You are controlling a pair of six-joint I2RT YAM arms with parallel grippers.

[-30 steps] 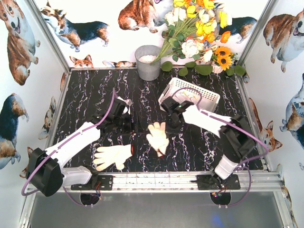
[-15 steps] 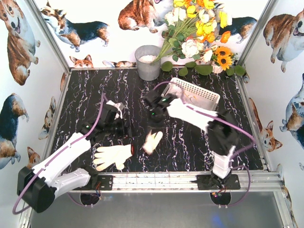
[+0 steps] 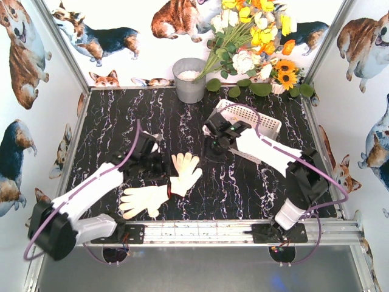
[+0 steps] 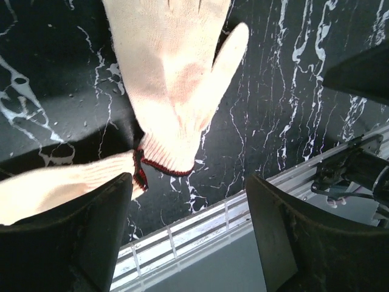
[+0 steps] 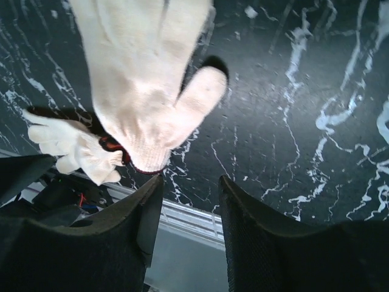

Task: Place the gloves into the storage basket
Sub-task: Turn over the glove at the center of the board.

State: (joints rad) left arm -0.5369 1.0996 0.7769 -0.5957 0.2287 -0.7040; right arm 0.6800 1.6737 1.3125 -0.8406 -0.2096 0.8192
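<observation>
- Cream-white knit glove with a red-edged cuff (image 3: 185,173): lies flat on the black, white-veined marble-pattern table (image 3: 121,115), fingers pointing toward the far side; between the two arms, well apart from the basket.
- Second cream-white knit glove (image 3: 144,199): lies flat near the front rail (image 3: 200,226); its cuff is just beside the first glove's cuff; neither glove is held.
- White rectangular plastic basket with slotted lattice sides (image 3: 261,125): far right of the table, partly hidden by the right arm; contents cannot be made out.
- Left gripper (image 4: 188,182): fingers spread wide and empty; hovers over the first glove's cuff.
- Right gripper (image 5: 188,182): fingers parted by a narrower gap, pinching nothing; sits between that glove and the basket.
- Step in hand, as judged: the pick-up of a glove; no grasp is made yet.
- Next move, as judged: both grippers descend onto the first glove, close briefly, then let go again with the glove still on the table; the neighbouring cuff could be caught along with it.
</observation>
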